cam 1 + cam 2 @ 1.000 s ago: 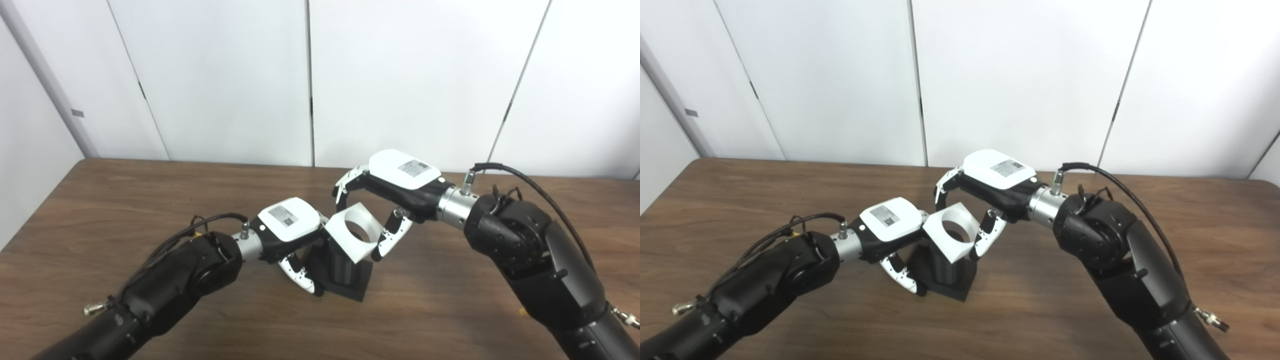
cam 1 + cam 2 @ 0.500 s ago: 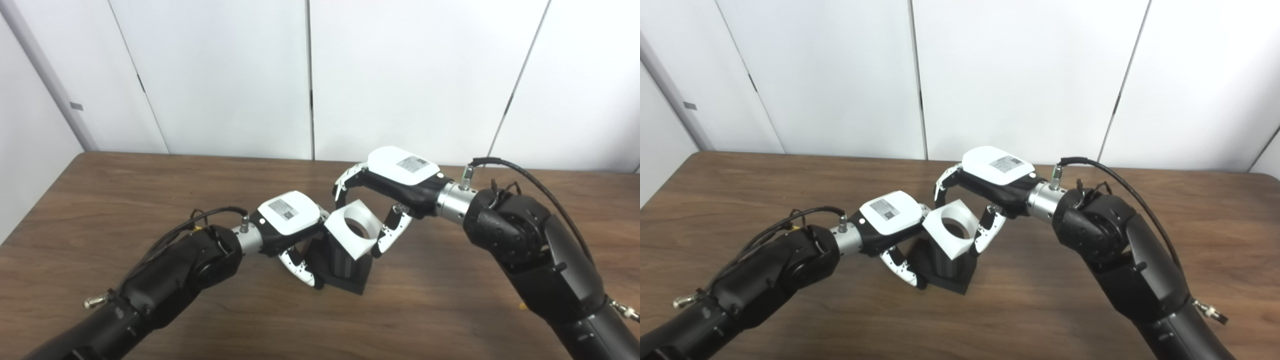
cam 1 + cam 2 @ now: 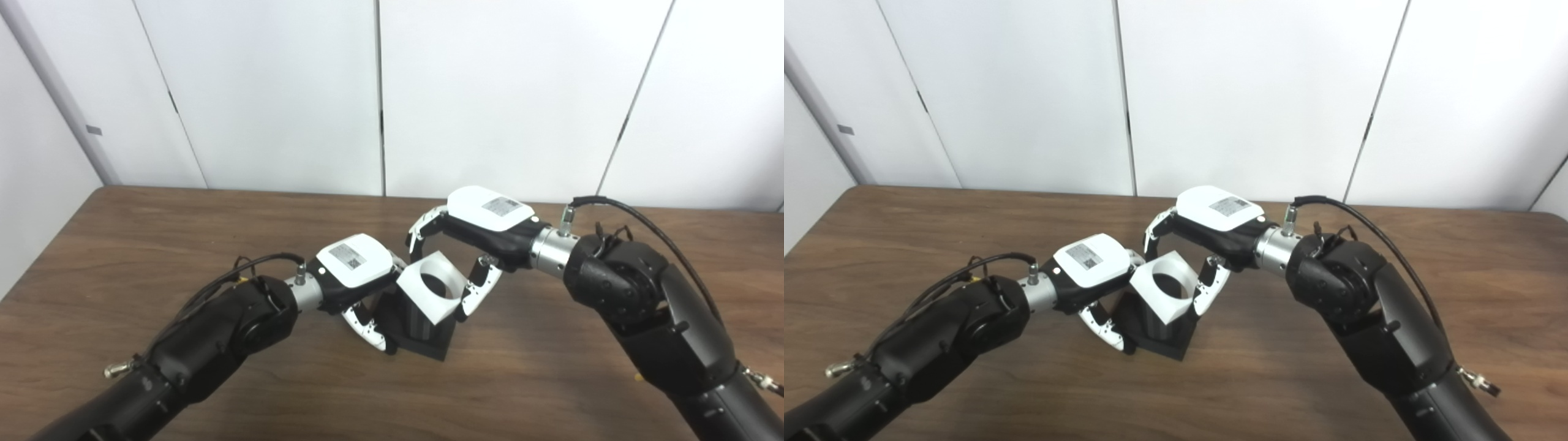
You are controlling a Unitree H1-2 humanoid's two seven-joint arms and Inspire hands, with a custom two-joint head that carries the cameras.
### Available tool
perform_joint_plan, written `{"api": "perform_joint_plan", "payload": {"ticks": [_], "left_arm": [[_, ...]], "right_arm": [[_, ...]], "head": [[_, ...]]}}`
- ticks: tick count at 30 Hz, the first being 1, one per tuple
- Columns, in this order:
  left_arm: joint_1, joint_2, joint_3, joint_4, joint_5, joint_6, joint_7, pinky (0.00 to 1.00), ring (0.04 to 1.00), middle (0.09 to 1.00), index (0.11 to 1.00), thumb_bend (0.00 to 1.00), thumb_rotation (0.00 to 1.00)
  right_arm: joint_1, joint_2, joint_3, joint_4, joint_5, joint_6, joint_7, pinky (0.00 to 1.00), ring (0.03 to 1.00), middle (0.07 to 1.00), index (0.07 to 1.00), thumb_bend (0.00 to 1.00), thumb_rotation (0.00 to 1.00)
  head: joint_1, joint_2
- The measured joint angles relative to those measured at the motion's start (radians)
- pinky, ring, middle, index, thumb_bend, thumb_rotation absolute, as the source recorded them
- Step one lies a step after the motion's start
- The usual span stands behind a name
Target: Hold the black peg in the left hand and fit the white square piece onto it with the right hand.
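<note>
Near the centre of the frame the left hand (image 3: 358, 278) is clamped on the black peg (image 3: 419, 324), which stands on the surface (image 3: 122, 257), while the right hand (image 3: 468, 245) grips the white square piece (image 3: 432, 288) with its hole over the peg top (seemingly started, not yet fully seated).

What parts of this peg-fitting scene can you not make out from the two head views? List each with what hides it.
- Top of the black peg: both views, covered by the white square piece; how far it has entered cannot be told.
- Left hand far fingers' hold on the peg: hidden behind the peg and the white piece.
- Right hand contact on the piece's far side: hidden by the piece.
- Both arms' upper parts: cut off by the bottom edge.
</note>
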Motion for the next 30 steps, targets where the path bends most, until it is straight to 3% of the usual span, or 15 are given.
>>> {"api": "perform_joint_plan", "payload": {"ticks": [19, 30], "left_arm": [[0.001, -0.001, 0.000, -0.004, 0.000, 0.006, -0.005, 0.76, 0.821, 0.817, 0.493, 0.52, 0.08], [-0.001, -0.003, 0.000, -0.007, 0.000, 0.007, -0.015, 0.76, 0.826, 0.822, 0.493, 0.52, 0.08]], "right_arm": [[-0.004, 0.022, 0.011, 0.049, -0.006, -0.001, -0.014, 0.75, 0.794, 0.738, 0.477, 0.52, 0.13], [-0.009, 0.027, 0.045, 0.052, -0.027, -0.001, -0.011, 0.76, 0.803, 0.747, 0.477, 0.52, 0.13]], "head": [[0.002, 0.006], [0.002, 0.011]]}}
